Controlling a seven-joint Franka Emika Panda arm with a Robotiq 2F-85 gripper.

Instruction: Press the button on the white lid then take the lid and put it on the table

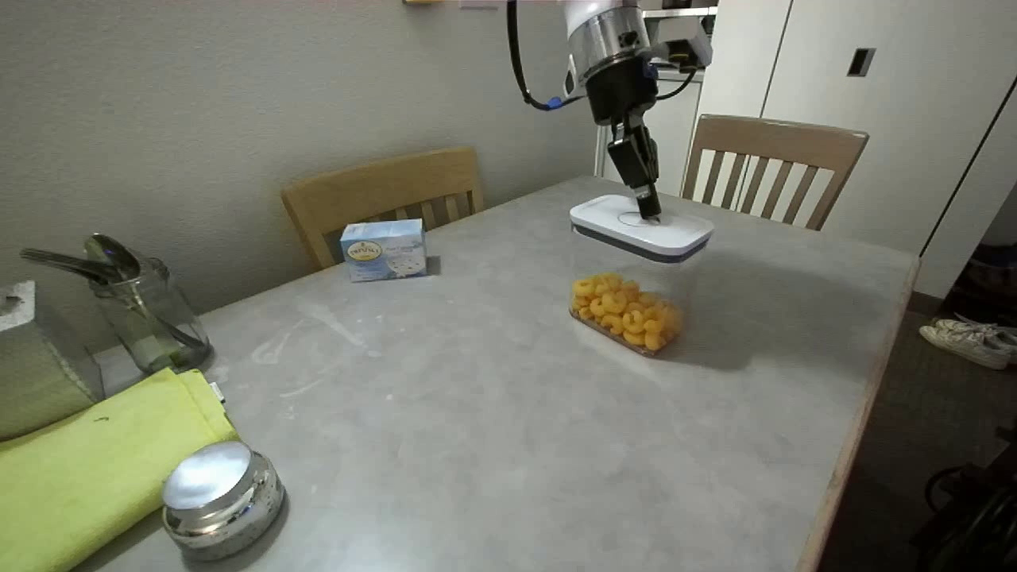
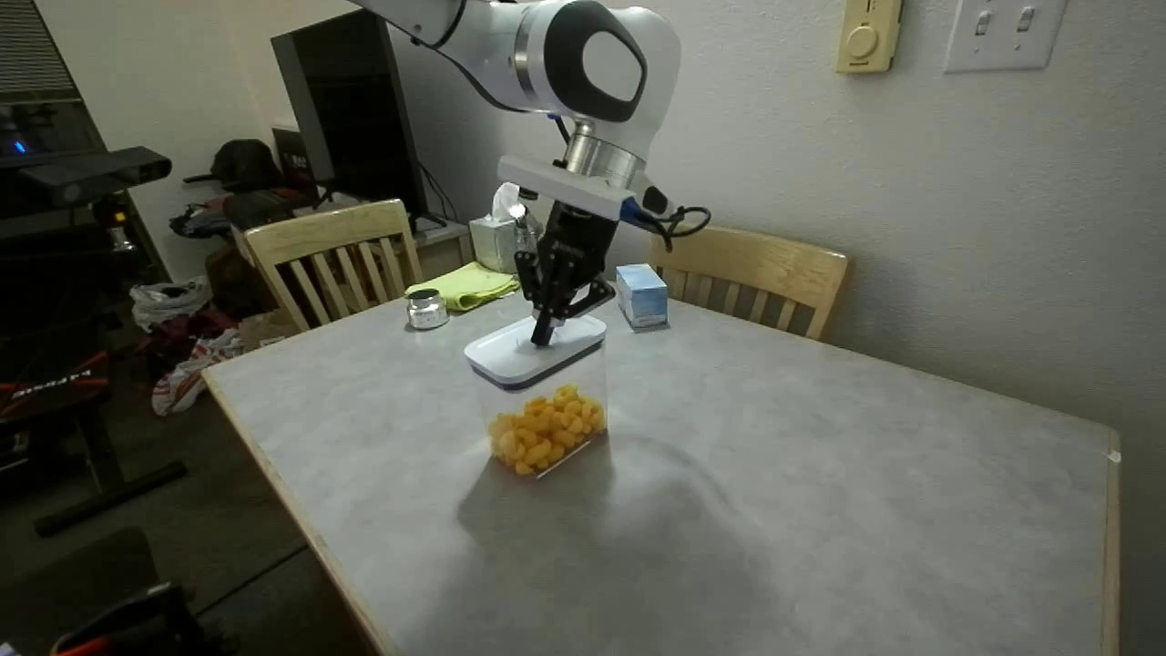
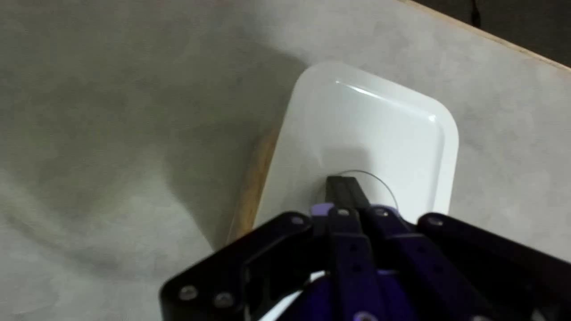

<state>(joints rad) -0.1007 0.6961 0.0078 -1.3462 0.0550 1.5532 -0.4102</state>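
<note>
Directly under the gripper (image 1: 651,214), the white lid (image 3: 379,120) is sitting on its clear container (image 1: 636,266). Jaws are standing closed together, holding nothing; their ends are apparently resting on the button (image 3: 375,189). Pressing probably underway; whether the button is sinking, unclear. Lid not yet off: lifting it and setting it on the table (image 1: 477,413), spreading out below the gripper, are remaining.
</note>
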